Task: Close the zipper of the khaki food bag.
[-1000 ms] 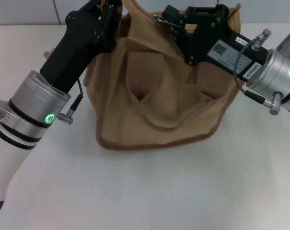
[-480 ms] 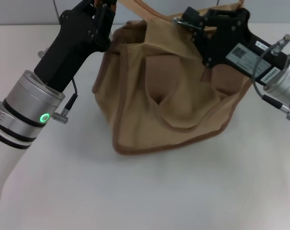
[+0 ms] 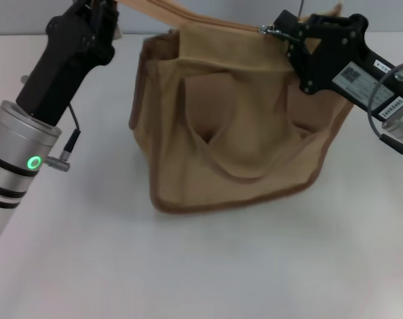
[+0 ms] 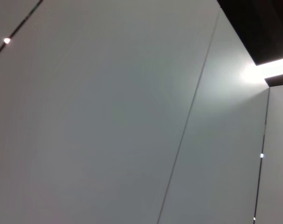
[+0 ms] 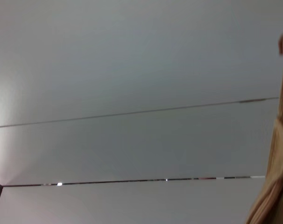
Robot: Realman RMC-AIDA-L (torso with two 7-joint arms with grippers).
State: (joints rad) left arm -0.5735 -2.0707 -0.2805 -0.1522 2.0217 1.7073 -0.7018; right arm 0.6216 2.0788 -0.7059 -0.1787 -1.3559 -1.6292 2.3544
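The khaki food bag (image 3: 241, 133) stands upright on the white table in the head view, with brown piping and a tan strap handle (image 3: 221, 169) hanging down its front. The tan zipper track (image 3: 188, 16) runs taut along the bag's top. My left gripper (image 3: 108, 6) is at the top left, shut on the track's left end, and its tips are cut off by the frame edge. My right gripper (image 3: 276, 30) is at the bag's top right, shut on the small silver pull tab (image 3: 268, 30). The right wrist view shows mostly bare wall panels, with a strip of tan fabric (image 5: 277, 163) at its right edge.
The white table (image 3: 188, 266) spreads in front of and beside the bag. A grey wall runs behind it. The left wrist view shows only bare wall panels.
The left gripper has moved left and back, stretching the track. The right gripper has moved right along the bag's top with the pull tab. The bag has shifted and straightened.
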